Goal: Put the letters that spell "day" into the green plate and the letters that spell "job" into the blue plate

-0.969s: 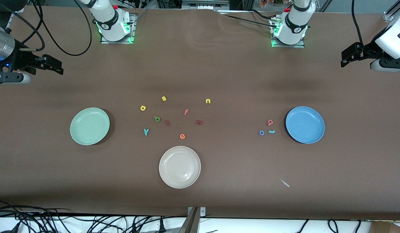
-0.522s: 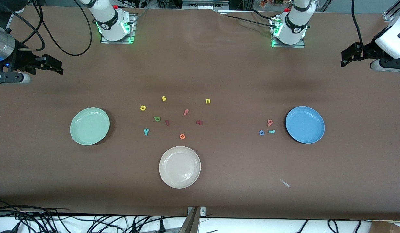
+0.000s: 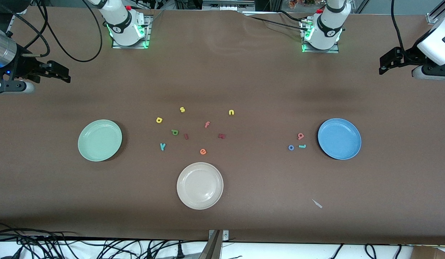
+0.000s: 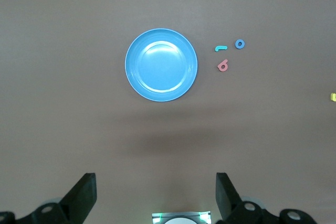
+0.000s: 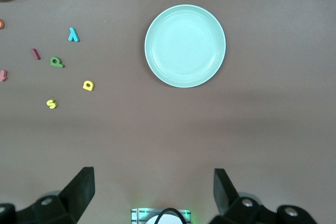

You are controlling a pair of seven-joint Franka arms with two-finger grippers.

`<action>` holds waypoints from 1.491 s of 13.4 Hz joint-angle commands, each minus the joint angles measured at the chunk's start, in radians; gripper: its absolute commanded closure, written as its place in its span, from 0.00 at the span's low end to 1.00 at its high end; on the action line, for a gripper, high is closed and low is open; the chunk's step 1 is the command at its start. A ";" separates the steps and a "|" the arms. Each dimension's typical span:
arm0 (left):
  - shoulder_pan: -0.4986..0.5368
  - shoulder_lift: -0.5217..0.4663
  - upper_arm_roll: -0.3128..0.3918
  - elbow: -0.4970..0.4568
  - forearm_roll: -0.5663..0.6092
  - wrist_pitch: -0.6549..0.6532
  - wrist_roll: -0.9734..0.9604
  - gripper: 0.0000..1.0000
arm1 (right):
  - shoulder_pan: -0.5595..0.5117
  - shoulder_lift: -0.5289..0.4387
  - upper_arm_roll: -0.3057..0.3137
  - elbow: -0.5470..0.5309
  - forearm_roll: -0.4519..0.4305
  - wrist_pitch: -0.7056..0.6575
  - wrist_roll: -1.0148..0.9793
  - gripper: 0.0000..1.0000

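Nothing sorted yet. d (image 3: 175,132), a (image 3: 159,120), y (image 3: 162,146) on desk beside green plate (image 3: 99,140); j (image 3: 302,146), o (image 3: 291,147), b (image 3: 300,136) grouped beside blue plate (image 3: 339,139). Left tool (image 4: 155,195) and right tool (image 5: 152,192) parked high at desk ends, jaws wide, empty, waiting.

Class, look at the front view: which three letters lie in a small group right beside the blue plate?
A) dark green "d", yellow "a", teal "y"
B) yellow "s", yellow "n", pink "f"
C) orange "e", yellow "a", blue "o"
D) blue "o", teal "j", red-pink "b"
D: the blue "o", teal "j" and red-pink "b" sit together on the table beside the blue plate, toward the left arm's end; the other letters lie nearer the table's middle.
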 commanded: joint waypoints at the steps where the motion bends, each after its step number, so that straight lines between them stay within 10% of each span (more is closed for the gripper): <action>1: -0.005 0.014 0.003 0.034 -0.021 -0.025 -0.008 0.00 | 0.001 -0.002 0.001 0.007 0.003 -0.007 -0.002 0.00; 20: -0.005 0.014 -0.003 0.034 -0.038 -0.067 -0.016 0.00 | 0.001 -0.002 0.001 0.004 0.003 0.005 -0.002 0.00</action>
